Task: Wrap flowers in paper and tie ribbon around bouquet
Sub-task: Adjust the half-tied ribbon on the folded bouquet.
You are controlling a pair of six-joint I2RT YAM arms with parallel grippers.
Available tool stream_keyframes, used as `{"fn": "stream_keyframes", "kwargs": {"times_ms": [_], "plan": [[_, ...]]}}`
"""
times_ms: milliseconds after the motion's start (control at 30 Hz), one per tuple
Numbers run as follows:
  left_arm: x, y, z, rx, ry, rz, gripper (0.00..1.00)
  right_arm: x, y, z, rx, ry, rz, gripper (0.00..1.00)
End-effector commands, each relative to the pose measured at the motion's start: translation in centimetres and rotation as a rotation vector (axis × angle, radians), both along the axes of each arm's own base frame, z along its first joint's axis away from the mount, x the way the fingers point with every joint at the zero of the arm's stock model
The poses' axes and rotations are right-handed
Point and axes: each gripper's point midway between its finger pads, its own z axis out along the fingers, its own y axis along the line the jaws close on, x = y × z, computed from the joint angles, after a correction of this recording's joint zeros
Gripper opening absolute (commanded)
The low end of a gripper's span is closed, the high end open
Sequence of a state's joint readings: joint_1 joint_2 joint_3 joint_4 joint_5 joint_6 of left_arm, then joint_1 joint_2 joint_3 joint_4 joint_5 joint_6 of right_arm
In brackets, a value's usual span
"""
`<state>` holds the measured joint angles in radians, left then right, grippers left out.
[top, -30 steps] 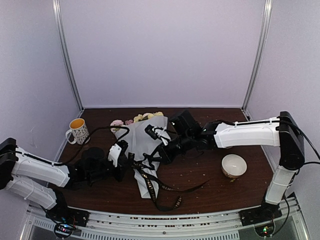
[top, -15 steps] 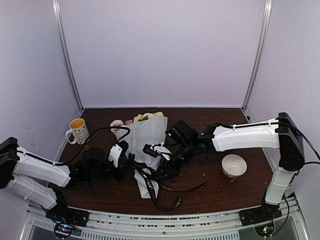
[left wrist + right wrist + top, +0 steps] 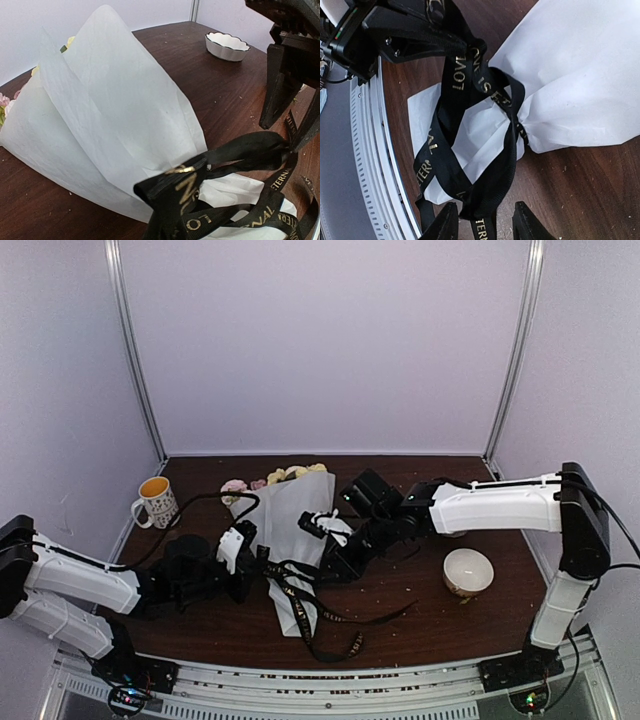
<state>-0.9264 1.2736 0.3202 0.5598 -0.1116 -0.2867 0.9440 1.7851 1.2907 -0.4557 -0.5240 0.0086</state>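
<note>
ribbon [image 3: 470, 165] looped round bouquet [image 3: 290, 515] neck; left gripper [image 3: 260, 565] clamped on ribbon, right gripper [image 3: 484, 214] jaws apart astride loose strand.

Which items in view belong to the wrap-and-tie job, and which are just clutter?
Job:
- paper, wrapped as a cone
- flowers, at its wide end
- ribbon, looped round its narrow end

Lying about:
- mug, far left
- bowl, right

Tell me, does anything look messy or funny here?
Yes. The black gold-lettered ribbon sits in loose, tangled loops round the narrow end of the white paper bouquet, tails straggling across the dark wooden table; pale crumbs lie scattered near the white bowl.
</note>
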Motion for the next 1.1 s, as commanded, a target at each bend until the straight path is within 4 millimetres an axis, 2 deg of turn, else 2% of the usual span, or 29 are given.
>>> {"fn": "stream_keyframes", "kwargs": {"times_ms": [0,67,167,267,367,500,600,733,867,1067], "plan": [[0.5,-0.3,1.9,-0.055,-0.041,0.004,0.0,0.3,0.0,3.4,0.098,-0.111,-0.059,0.38],[0.5,-0.2,1.8,-0.05,-0.041,0.005,0.0,-0.3,-0.6,3.6,0.128,-0.137,-0.067,0.39],[0.5,-0.3,1.9,-0.051,-0.041,0.006,0.0,-0.3,-2.5,1.8,0.078,-0.144,-0.121,0.43],[0.5,-0.4,2.0,-0.055,-0.044,0.0,0.0,-0.7,-3.5,-0.2,0.014,-0.115,-0.134,0.46],[0.5,-0.4,2.1,-0.051,-0.049,0.0,0.0,-1.6,-3.3,-1.4,-0.001,-0.114,-0.114,0.46],[0.6,-0.2,2.2,-0.052,-0.051,0.01,0.0,-3.1,-1.4,-2.5,0.014,-0.127,-0.04,0.47],[0.5,-0.1,2.2,-0.053,-0.047,0.011,0.0,-3.0,-1.0,-3.4,0.005,-0.13,-0.03,0.48],[0.4,0.3,2.0,-0.052,-0.045,0.019,0.0,-3.0,-3.1,-5.4,-0.126,-0.147,-0.027,0.48],[0.4,0.3,1.9,-0.048,-0.045,0.019,0.0,-2.8,-7.2,-6.8,-0.311,-0.166,-0.082,0.48],[0.5,-0.1,2.0,-0.044,-0.047,0.009,0.0,-5.3,-10.6,-8.5,-0.436,-0.08,-0.048,0.51]]}}
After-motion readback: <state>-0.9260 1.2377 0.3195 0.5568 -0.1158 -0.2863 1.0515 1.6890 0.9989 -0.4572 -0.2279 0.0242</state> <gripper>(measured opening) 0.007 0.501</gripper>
